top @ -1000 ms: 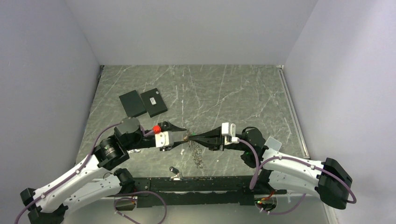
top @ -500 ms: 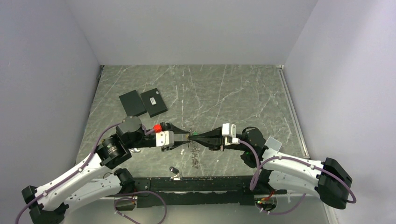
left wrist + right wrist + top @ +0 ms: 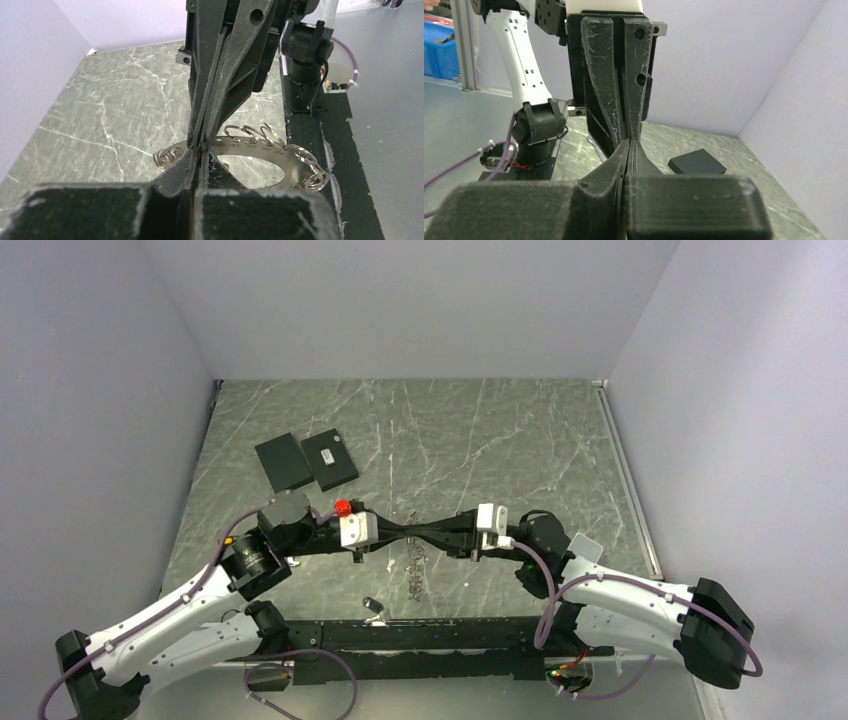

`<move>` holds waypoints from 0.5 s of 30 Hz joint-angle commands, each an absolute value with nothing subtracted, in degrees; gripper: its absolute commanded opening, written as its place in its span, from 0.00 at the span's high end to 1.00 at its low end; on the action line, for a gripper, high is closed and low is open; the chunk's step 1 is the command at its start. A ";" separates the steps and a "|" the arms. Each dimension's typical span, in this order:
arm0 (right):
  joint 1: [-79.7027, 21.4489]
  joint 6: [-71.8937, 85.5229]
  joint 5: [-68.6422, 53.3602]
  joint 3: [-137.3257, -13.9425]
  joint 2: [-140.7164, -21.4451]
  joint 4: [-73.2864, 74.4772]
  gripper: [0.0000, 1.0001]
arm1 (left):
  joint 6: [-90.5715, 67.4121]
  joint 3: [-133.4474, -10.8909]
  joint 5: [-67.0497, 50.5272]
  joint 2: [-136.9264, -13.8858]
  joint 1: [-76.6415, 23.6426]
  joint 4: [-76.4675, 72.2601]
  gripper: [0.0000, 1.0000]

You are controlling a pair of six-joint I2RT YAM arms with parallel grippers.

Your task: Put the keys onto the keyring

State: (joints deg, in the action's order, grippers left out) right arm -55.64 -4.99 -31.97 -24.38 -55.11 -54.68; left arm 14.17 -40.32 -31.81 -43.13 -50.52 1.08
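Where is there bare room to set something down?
Bare: the far green marble tabletop, from the two flat black rectangular plates across to the right wall. Crowded: the near middle, where the left arm's fingers and right arm's fingers meet over the silver keyring chain, a small black-headed key nearby.

Grey-green stone-look table [image 3: 520, 440] w/ white veins. Plain pale purple walls [image 3: 400, 300] stand at table's back, left & right sides. Light is soft, even.

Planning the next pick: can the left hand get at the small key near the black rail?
Probably yes: the key lies uncovered. But the left hand is shut, tip to tip with the right hand, and must first pull back.
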 commanded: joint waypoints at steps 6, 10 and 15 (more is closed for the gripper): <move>-56.07 -6.98 -29.71 -26.71 -51.16 -52.81 0.98 | 19.06 -45.47 -31.26 -45.19 -50.83 9.48 1.00; -56.10 -8.94 -26.56 -28.89 -48.11 -39.21 0.63 | 25.48 -50.38 -28.62 -46.42 -50.81 20.24 1.00; -56.06 -13.15 -24.07 -35.59 -48.44 -17.28 0.59 | 32.75 -57.42 -25.89 -50.69 -50.80 31.49 1.00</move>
State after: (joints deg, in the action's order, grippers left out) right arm -55.75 -8.93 -27.03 -29.15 -48.40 -34.76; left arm 24.99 -50.98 -28.38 -48.64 -50.68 22.70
